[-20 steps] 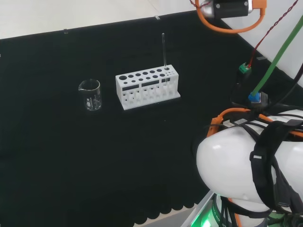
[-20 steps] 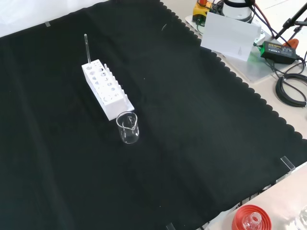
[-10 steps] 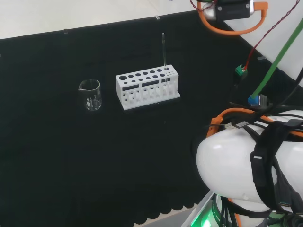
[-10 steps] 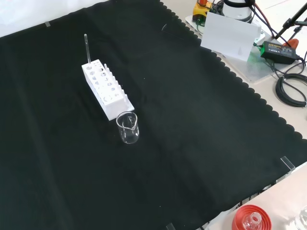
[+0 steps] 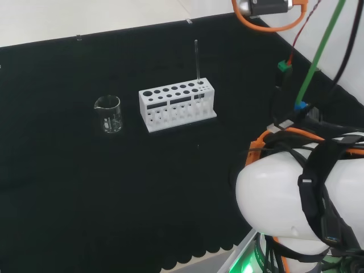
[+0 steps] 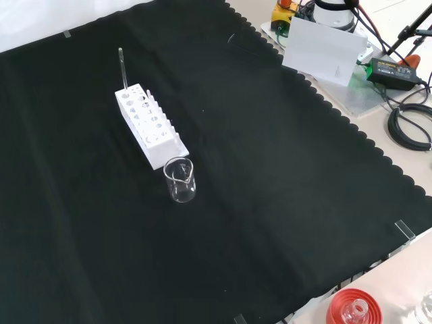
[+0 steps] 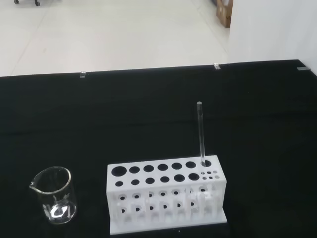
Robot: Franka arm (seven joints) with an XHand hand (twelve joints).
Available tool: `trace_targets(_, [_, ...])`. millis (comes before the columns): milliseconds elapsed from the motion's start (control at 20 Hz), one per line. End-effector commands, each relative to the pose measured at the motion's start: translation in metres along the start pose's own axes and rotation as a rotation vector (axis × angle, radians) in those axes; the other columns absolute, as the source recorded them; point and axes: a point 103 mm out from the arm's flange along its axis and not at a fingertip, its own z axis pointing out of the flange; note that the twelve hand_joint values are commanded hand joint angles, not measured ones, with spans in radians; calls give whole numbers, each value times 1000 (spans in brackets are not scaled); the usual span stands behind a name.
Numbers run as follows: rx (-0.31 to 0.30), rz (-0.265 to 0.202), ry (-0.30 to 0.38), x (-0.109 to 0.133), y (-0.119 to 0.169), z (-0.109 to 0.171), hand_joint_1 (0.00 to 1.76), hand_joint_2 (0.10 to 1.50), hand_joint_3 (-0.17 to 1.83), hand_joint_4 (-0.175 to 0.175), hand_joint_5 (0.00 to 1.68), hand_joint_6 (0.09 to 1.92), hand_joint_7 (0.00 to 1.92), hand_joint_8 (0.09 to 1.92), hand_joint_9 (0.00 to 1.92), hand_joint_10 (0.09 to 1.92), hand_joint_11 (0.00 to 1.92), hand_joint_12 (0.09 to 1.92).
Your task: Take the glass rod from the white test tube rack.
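Note:
A white test tube rack (image 5: 177,103) (image 6: 150,125) (image 7: 166,195) stands on the black cloth. A clear glass rod (image 5: 197,59) (image 6: 122,67) (image 7: 201,133) stands upright in a hole at one end of it, the right end in the head view and the far end in the front view. The wrist view looks at the rack and rod from some distance. The arm's white links (image 5: 296,199) rise at the lower right of the head view.
An empty clear glass beaker (image 5: 108,114) (image 6: 180,179) (image 7: 54,195) stands beside the rack's other end. A red ribbed stand (image 6: 352,309) sits off the cloth at the front view's lower edge. Cables and a white box (image 6: 324,48) lie at its upper right.
In the head view the orange-cabled part and the green and red cables at upper right have shifted up and left. Rack, rod and beaker have not moved.

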Motion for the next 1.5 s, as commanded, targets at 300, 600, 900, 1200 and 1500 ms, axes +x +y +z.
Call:
trace_targets(300, [-5, 17, 14, -12, 60, 8, 610, 894, 433, -68, 406, 87, 359, 840, 424, 895, 270, 1473])
trace_targets(600, [71, 21, 51, -33, 118, 21, 605, 910, 435, -70, 452, 87, 396, 837, 467, 879, 314, 1451])
trace_targets(900, [48, 7, 46, -36, 157, 41, 602, 928, 434, -70, 478, 121, 417, 833, 496, 864, 343, 1431])
trace_targets(1200, [83, 0, 72, -47, 193, 63, 602, 935, 430, -72, 480, 184, 435, 831, 514, 855, 363, 1425])
trace_targets(1500, [110, -10, 83, -63, 221, 92, 584, 951, 427, -74, 330, 609, 455, 839, 565, 853, 416, 1403])
